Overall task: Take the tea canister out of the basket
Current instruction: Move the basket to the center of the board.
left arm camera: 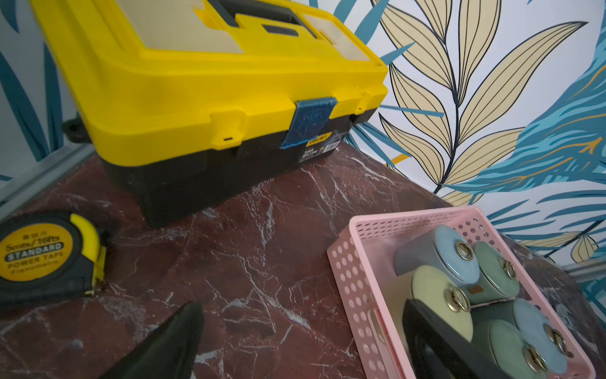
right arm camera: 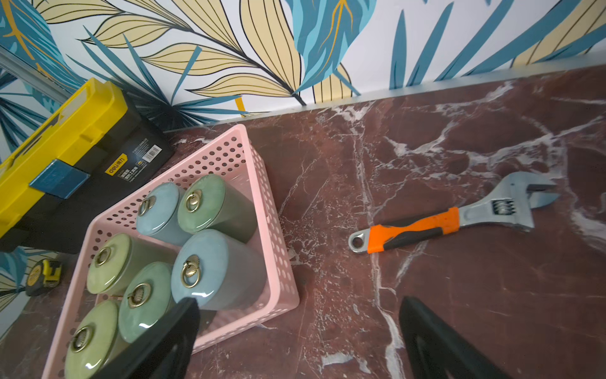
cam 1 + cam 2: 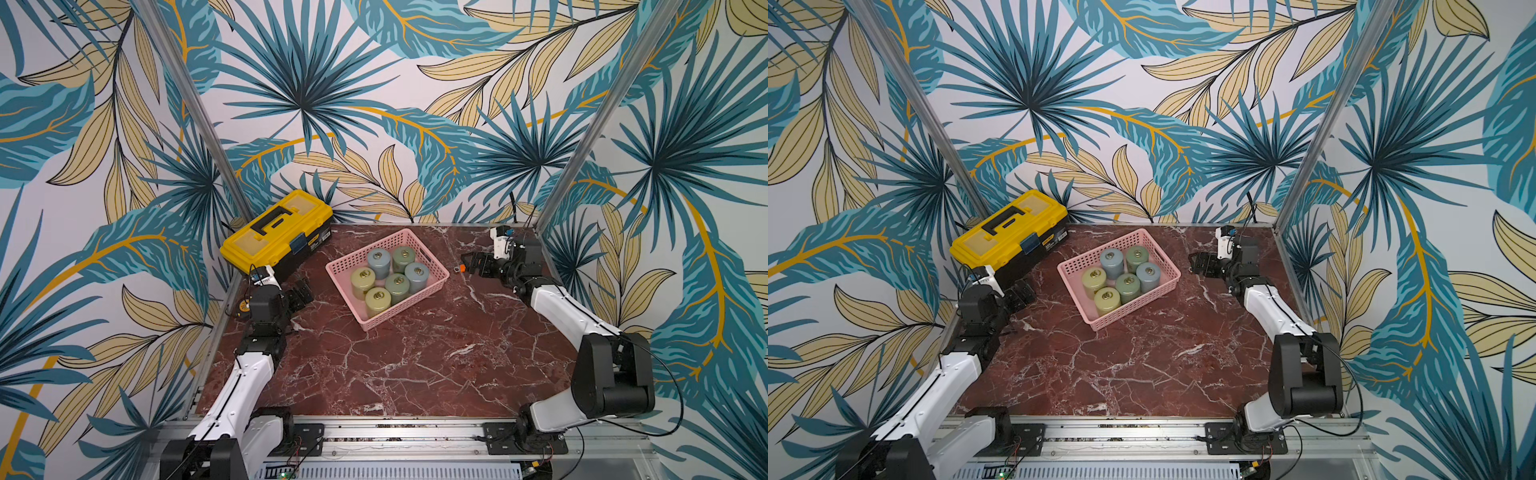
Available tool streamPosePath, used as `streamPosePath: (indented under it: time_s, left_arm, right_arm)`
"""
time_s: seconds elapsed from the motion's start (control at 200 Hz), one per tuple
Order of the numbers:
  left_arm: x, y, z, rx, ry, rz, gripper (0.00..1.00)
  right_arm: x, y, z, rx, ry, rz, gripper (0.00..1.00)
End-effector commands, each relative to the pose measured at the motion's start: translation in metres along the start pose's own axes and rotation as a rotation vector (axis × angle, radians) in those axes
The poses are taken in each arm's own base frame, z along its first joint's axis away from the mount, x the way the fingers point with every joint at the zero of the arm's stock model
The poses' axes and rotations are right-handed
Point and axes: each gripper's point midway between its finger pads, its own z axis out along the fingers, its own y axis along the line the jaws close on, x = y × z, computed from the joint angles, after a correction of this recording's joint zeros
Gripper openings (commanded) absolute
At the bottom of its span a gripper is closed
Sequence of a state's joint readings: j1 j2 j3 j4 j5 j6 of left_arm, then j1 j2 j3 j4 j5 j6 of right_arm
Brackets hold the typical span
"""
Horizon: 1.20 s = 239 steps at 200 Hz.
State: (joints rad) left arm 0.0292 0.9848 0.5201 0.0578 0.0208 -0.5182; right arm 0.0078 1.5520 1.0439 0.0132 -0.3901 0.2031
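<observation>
Canisters (image 3: pixel 397 284) x6 upright in pink basket (image 3: pixel 405 302).

The tape measure (image 1: pixel 36 252), lying at about nine o'clock on the desk (image 1: pixel 262 246), has a round yellow face reading "5mts/16fts", then "STANDARD" on a black band, then "POWER TAPE" — a smaller line under that is too blurred to be sure of. The toolbox (image 2: pixel 82 131), at about ten o'clock, bears a yellow sticker (image 2: pixel 116 169) on its black base with the brand "deli" and Chinese characters. The white print and the barcode label (image 2: pixel 151 153) beside it are too small to read.
</observation>
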Motion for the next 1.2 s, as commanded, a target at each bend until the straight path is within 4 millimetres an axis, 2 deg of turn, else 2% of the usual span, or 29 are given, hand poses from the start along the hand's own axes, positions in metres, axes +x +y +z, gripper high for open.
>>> streamPosePath:
  time_s: [0.0, 0.125, 0.315, 0.35, 0.441, 0.661, 0.801, 1.001, 1.192]
  left_arm:
    - [0.008, -0.018, -0.004, 0.051, 0.092, -0.045, 1.00]
    - [0.024, -0.023, -0.001, 0.053, 0.146, -0.044, 1.00]
    - [0.042, -0.030, -0.001, 0.051, 0.205, -0.046, 1.00]
    - [0.045, -0.031, 0.000, 0.050, 0.212, -0.046, 1.00]
    - [0.050, -0.034, -0.001, 0.054, 0.222, -0.047, 1.00]
    - [0.058, -0.041, -0.002, 0.063, 0.238, -0.049, 1.00]
    - [0.063, -0.045, -0.001, 0.068, 0.251, -0.046, 1.00]
    - [0.069, -0.051, -0.001, 0.079, 0.264, -0.044, 1.00]
    - [0.073, -0.059, 0.002, 0.096, 0.276, -0.044, 0.96]
  right_arm:
    - [0.007, 0.014, 0.009, -0.067, 0.071, 0.047, 0.99]
    - [0.009, 0.014, 0.024, -0.060, 0.120, 0.063, 0.99]
    - [0.014, 0.023, 0.048, -0.070, 0.203, 0.034, 0.86]
    - [0.022, 0.023, 0.051, -0.063, 0.248, 0.043, 0.83]
    - [0.026, 0.024, 0.063, -0.055, 0.290, 0.038, 0.77]
    - [0.038, 0.023, 0.089, 0.008, 0.355, -0.023, 0.72]
    - [0.046, 0.026, 0.100, 0.018, 0.375, -0.053, 0.66]
    - [0.057, 0.024, 0.114, 0.035, 0.411, -0.076, 0.53]
    - [0.063, 0.022, 0.119, 0.054, 0.426, -0.094, 0.36]
